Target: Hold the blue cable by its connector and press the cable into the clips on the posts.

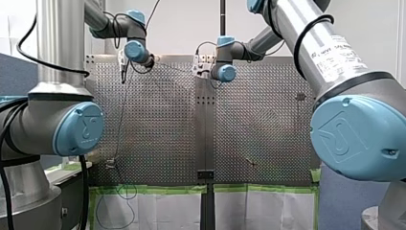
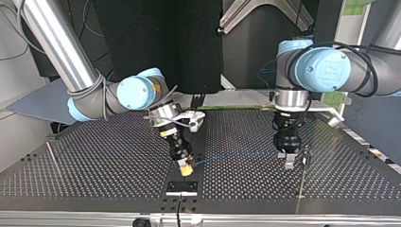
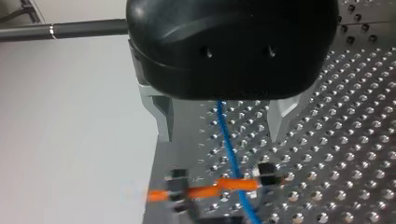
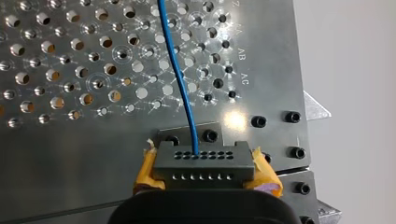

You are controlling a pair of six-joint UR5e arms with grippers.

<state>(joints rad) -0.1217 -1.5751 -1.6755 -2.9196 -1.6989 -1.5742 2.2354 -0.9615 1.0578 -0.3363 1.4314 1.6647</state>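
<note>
Clamping the connector (image 4: 203, 163) between yellow pads (image 4: 148, 169), my right gripper (image 2: 185, 166) hides its rear; the blue cable (image 3: 229, 144) passes untouched between my left gripper's (image 3: 222, 119) parted fingers, vanishing under its body

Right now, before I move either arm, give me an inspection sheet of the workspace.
Surface: perforated table, metal, with a seam down its middle.
Job's things: blue cable runs from the connector towards my left gripper; a thin post stands beside that gripper; clips too small to tell.
Clutter: a black block at the table's edge, by the seam.
Grippers: right gripper shut on the connector, a yellow pad on each side; left gripper open, its metal fingers either side of the cable, not touching it.
Cables: black arm cables loop along both arms.
Surroundings: green tape and white sheets along the table's near edge in the front view.
</note>
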